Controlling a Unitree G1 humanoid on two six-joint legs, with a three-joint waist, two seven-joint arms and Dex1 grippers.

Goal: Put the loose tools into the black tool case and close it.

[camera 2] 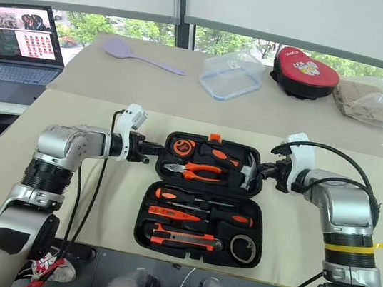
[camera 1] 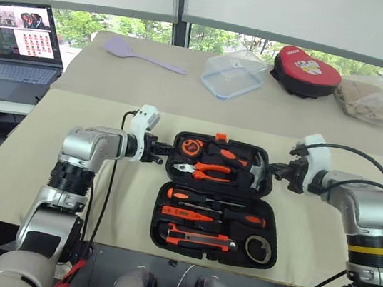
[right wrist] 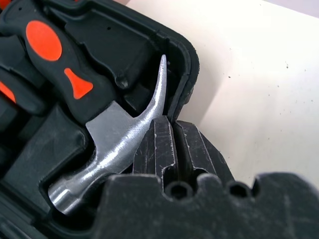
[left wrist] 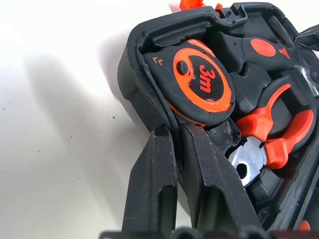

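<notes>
Both arms: brushed silver forearm shells, black ribbed joint collars, black lower segments. White camera module on each wrist, left, right. Black cable loops off each wrist: left runs down along forearm, right arcs over forearm shell. Right arm carries yellow tape band around black collar. Left gripper: two black moulded fingers, ridged faces, matte plastic. Right gripper: same black fingers, grooved faces, two round screw recesses in black base block.
</notes>
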